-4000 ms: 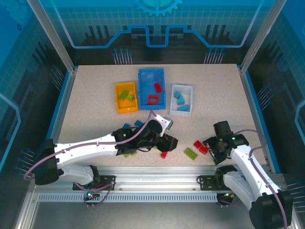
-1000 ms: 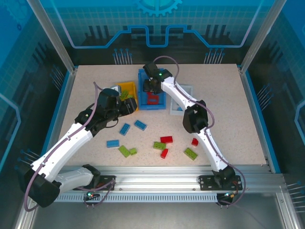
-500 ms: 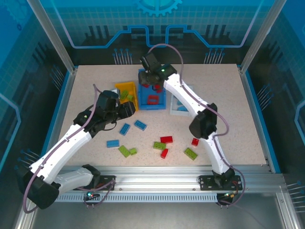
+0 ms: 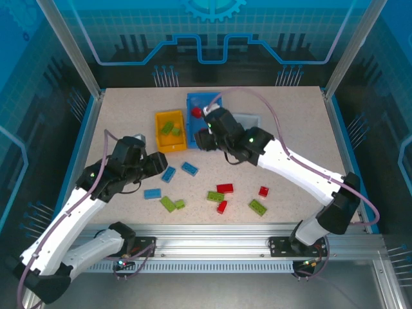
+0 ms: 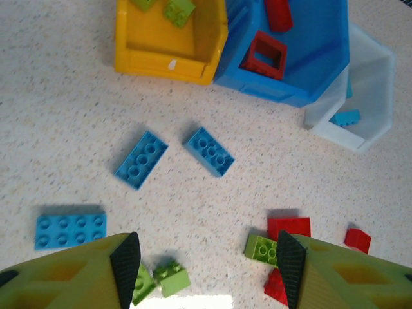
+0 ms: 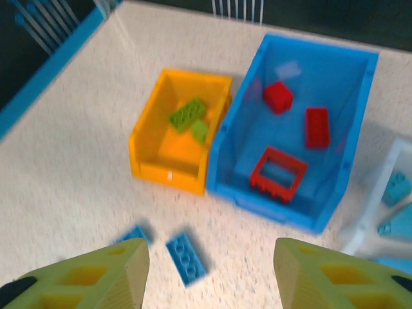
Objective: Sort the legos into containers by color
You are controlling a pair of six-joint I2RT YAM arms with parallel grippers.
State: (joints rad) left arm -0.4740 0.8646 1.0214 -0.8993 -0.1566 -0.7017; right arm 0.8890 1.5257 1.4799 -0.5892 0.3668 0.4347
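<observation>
A speckled beige tabletop carries three open plastic containers side by side at its far middle: a yellow-orange rectangular bin, a larger blue rectangular bin touching its right side, and a small white bin just beyond that. Lime green studded bricks lie in the yellow-orange bin. Red bricks and a red open frame piece lie in the blue one, and light blue bricks in the white one.

In front of the bins the unsorted legos are scattered on the bare surface: loose light blue bricks nearest the bins, then loose lime green bricks and loose red bricks mixed together closer to the arm bases. None is stacked on another.

From overhead the right arm's forearm crosses the near halves of the blue and white bins, hiding much of both. That arm rises from the near right, elbows out by the right edge and sweeps back left. The right gripper hangs over the front of the blue bin, jaws partly open with nothing between them — its wrist view is somewhat blurred.

The left arm bows out leftward, its wrist turned toward the middle. The left gripper sits near the yellow-orange bin's front corner, above the loose bricks, its yellow-green fingers parted and empty.
</observation>
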